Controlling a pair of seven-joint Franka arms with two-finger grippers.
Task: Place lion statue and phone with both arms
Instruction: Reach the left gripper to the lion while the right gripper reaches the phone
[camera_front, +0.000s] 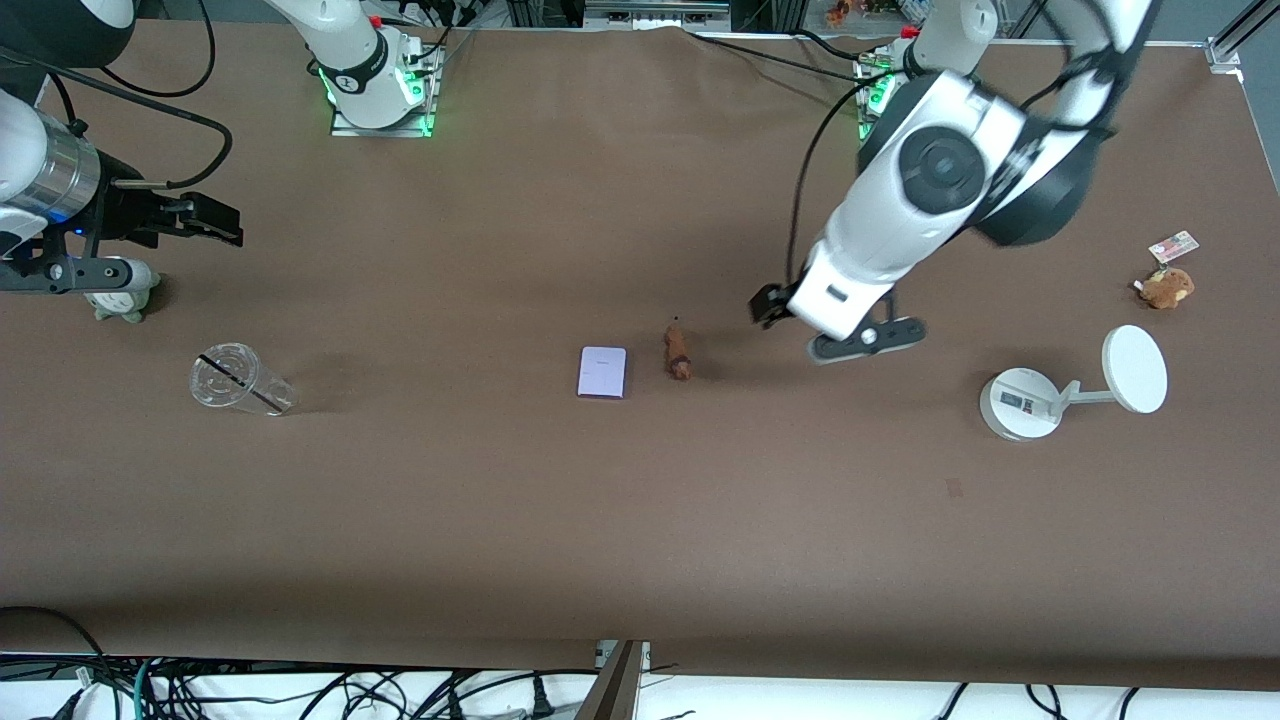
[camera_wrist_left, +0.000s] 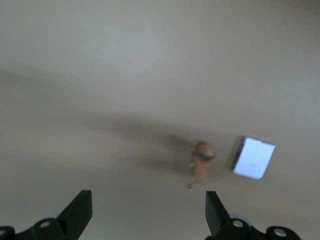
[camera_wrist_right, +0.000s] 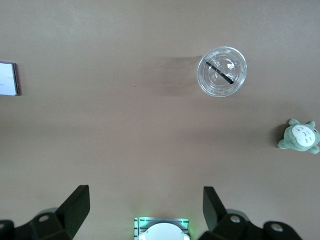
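The lion statue (camera_front: 678, 353), a tiny orange-brown figurine, lies on the brown table near its middle. The phone (camera_front: 602, 372), a flat pale lavender rectangle, lies beside it toward the right arm's end. My left gripper (camera_front: 768, 303) hovers over the table beside the lion, toward the left arm's end. In the left wrist view it (camera_wrist_left: 148, 212) is open and empty, with the lion (camera_wrist_left: 203, 163) and the phone (camera_wrist_left: 254, 157) ahead of its fingertips. My right gripper (camera_front: 222, 222) is up over the right arm's end of the table, open and empty (camera_wrist_right: 146, 207). The phone's edge (camera_wrist_right: 8, 78) shows in the right wrist view.
A clear plastic cup (camera_front: 237, 380) with a dark straw stands toward the right arm's end, a grey-green plush toy (camera_front: 122, 298) beside it. A white round-based stand (camera_front: 1030, 400) and a brown plush with a card tag (camera_front: 1166, 287) sit at the left arm's end.
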